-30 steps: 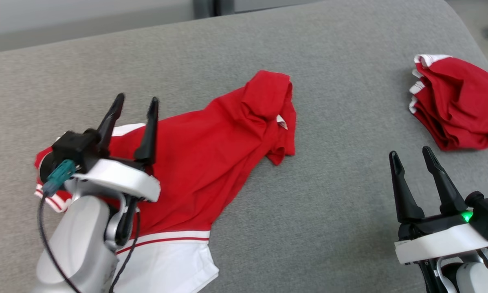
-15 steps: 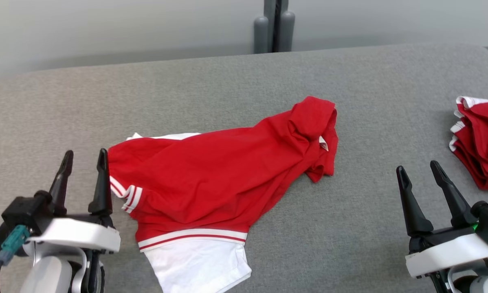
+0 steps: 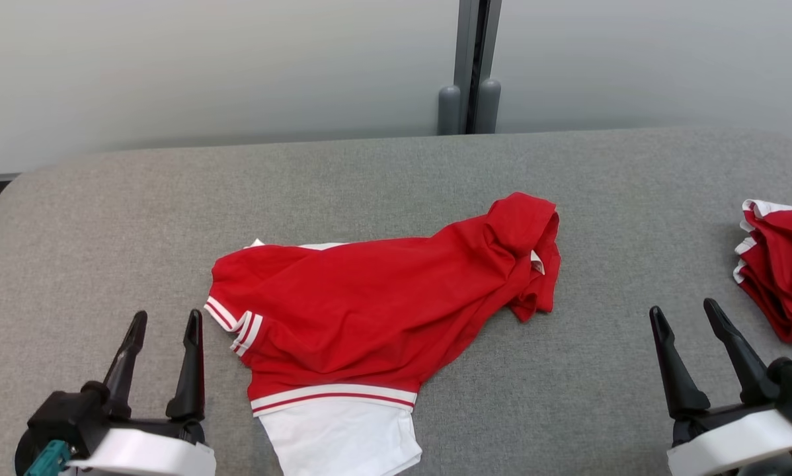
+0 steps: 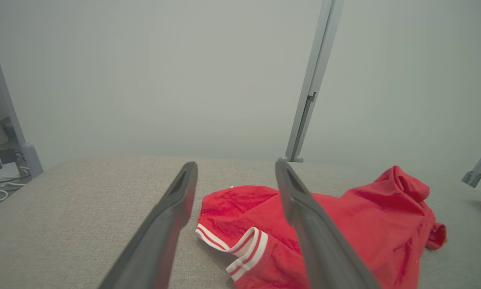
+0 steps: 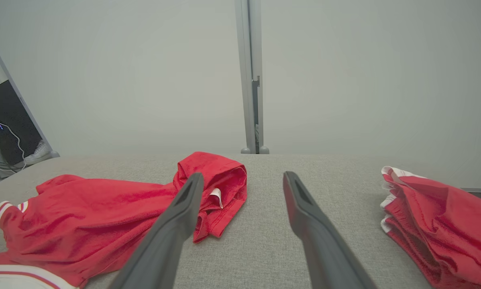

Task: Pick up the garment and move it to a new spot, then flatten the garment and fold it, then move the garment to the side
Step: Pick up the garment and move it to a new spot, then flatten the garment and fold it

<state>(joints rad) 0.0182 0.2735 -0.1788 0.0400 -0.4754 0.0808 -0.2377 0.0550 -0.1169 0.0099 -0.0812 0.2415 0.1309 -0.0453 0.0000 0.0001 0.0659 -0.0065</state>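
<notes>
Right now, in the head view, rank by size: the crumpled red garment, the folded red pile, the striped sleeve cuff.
1. crumpled red garment
2. folded red pile, cropped by the frame edge
3. striped sleeve cuff

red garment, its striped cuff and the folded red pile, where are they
red garment (image 3: 383, 311), head view, middle of its red body
striped cuff (image 4: 253, 245), left wrist view, on its stripes
folded red pile (image 5: 445, 216), right wrist view, top red layer

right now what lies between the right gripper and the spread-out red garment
That stretch is bare: just grey padded surface between the right gripper and the red garment, as the head view shows.
</notes>
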